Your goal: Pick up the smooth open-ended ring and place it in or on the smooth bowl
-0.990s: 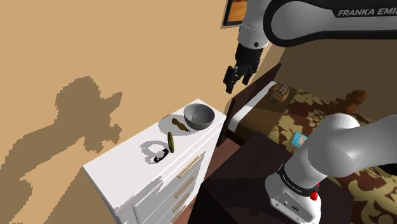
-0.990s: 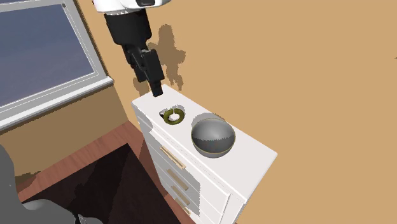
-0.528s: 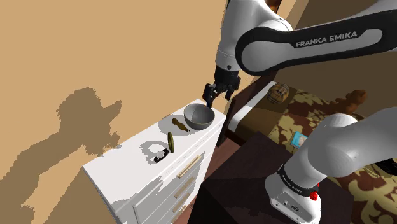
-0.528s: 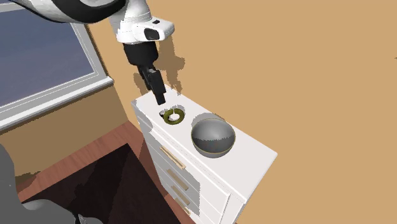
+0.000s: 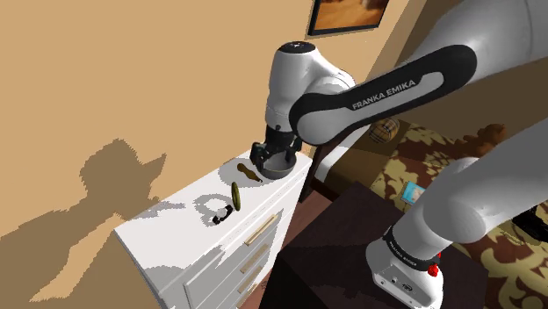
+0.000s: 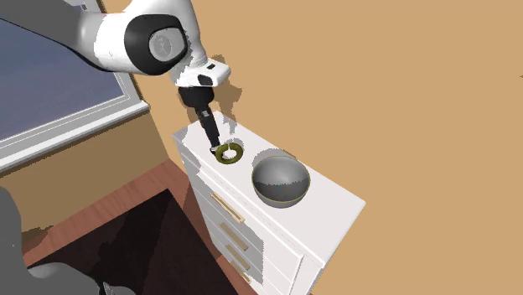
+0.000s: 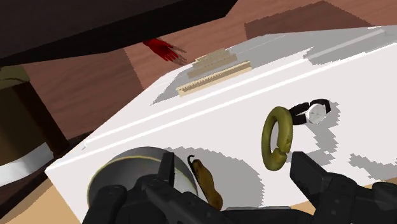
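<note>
on the white counter [image 5: 176, 224], in the shoulder view, a small black-and-white piece [image 5: 219, 213] lies nearest, just beside the olive open-ended ring [image 5: 235, 195], then a brown curved bit [image 5: 249, 172], and farthest the grey bowl [image 5: 283, 165]. the risk, i judge, is that a descent on the ring catches that crowding neighbour and knocks the ring askew, or the fingers close across its gap and it slips out. the pincer [image 7: 234, 164] hangs above the counter near ring and bowl, its jaws spread wide, holding and touching nothing.
</note>
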